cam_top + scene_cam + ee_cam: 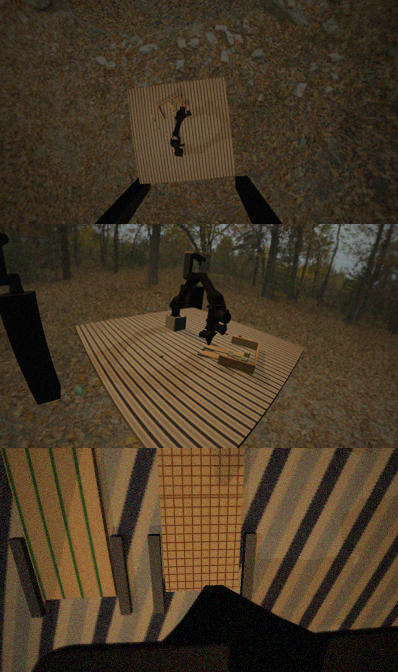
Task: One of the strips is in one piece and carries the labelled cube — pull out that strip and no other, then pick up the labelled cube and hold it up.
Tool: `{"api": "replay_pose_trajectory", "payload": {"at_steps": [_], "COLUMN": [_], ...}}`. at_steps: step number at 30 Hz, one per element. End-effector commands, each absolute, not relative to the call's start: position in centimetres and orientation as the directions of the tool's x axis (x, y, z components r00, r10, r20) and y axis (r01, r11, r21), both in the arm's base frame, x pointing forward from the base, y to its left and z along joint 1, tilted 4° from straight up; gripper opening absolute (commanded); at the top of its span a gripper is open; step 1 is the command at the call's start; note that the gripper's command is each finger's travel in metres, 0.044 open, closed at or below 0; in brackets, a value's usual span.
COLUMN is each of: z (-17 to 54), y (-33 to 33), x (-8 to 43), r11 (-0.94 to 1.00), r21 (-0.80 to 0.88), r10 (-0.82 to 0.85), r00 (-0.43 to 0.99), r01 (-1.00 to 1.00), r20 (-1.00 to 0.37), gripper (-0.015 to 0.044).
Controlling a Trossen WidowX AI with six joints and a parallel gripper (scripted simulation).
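Pincer shut above the near end of the gridded strip

The gripper (189, 113) (208, 343) (213, 593) is closed tight, its tips together and pointed down, with nothing seen to be held. In the wrist view, its dark tip is set against the near end of the gridded strip (208, 354) (200, 523); whether the strip is touched cannot be told. The strip is marked with red-brown lines and is flanked by two grey rails (156, 575) (249, 565).

To its left in that view, the green-lined strip (215, 348) (60, 523) is laid, with a grey bar along each side. Both strips are lying on the slatted table (206, 166) (167, 405), and neither is gripped. Only their near portions are shown by the wrist view, so it cannot be judged there which is in one piece.

A cube (246, 354) is seen in the exterior view, set inside the three-sided frame (168, 100) (257, 357) near its back wall, well apart from the gripper. Its label cannot be read, and which strip it is carried by cannot be made out. The near ends of the strips are extended out past the frame's open side.

The arm is mounted on a pale block (170, 323). A small red piece (158, 128) is left outside the frame.
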State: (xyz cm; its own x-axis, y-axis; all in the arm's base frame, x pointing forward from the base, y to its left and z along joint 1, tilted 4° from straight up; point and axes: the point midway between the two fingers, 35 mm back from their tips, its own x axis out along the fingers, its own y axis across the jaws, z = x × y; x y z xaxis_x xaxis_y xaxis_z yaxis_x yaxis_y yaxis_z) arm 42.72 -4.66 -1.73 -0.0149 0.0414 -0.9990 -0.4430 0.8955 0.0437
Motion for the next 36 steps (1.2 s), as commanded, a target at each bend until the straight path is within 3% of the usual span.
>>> {"api": "replay_pose_trajectory", "payload": {"at_steps": [1,36], "z": [-2.6,-7.2], "y": [-4.7,-4.3], "x": [42.7,42.7], "r11": [0.894,0.894], "r21": [0.043,0.043], "r10": [0.039,0.040], "r00": [-0.018,-0.018], "r01": [-0.447,-0.447], "r20": [-0.999,-0.999], "gripper": [0.0000,0.0000]}}
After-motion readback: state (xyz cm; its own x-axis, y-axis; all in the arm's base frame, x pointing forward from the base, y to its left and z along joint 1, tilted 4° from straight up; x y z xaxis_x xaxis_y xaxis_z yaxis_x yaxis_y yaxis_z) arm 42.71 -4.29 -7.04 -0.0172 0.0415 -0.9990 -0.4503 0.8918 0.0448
